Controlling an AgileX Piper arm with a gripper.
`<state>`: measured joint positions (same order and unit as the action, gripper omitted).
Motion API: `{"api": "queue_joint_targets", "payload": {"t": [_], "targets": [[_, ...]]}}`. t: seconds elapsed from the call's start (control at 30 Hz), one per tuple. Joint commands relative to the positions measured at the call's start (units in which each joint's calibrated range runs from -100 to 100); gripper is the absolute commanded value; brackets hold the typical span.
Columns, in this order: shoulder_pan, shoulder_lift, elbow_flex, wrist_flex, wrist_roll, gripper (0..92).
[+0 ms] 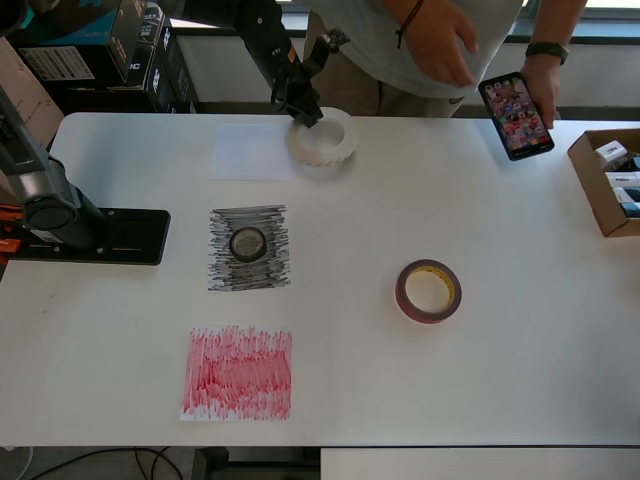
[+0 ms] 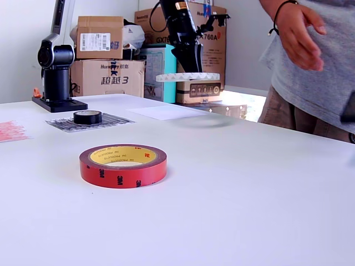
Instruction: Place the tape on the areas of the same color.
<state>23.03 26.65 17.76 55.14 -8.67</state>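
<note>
Overhead view shows the small black tape roll (image 1: 248, 243) already on the black scribbled patch (image 1: 249, 248), the claw (image 1: 303, 113) pinching the large whitish roll (image 1: 323, 138) aloft beside the faint white patch (image 1: 252, 151), and the red-brown roll (image 1: 429, 291) on the worktop (image 1: 500, 350), far from the red patch (image 1: 238, 373).

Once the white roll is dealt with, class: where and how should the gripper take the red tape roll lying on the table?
The red tape roll lies flat with its yellowish core opening facing up and open table around it. Probably best to come straight down from above, one finger inside the hole and one outside, pinching the wall. Its low side band leaves little to grab from the side. The gripper now holds the white roll.
</note>
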Motion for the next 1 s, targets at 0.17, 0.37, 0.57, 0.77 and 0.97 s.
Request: {"api": "queue_joint_targets", "payload": {"t": [0.17,0.37,0.57,0.77,0.97], "targets": [[8.9,0.4,5.7,-4.3,-1.6,0.0],[9.3,0.3,11.5,-8.6,-5.1,0.0],[8.6,-2.6,14.9,-9.0,-8.8,0.0],[9.0,-6.8,22.1,-13.2,-13.6,0.0],[9.1,-9.3,24.2,-13.3,-16.5,0.0]]}}
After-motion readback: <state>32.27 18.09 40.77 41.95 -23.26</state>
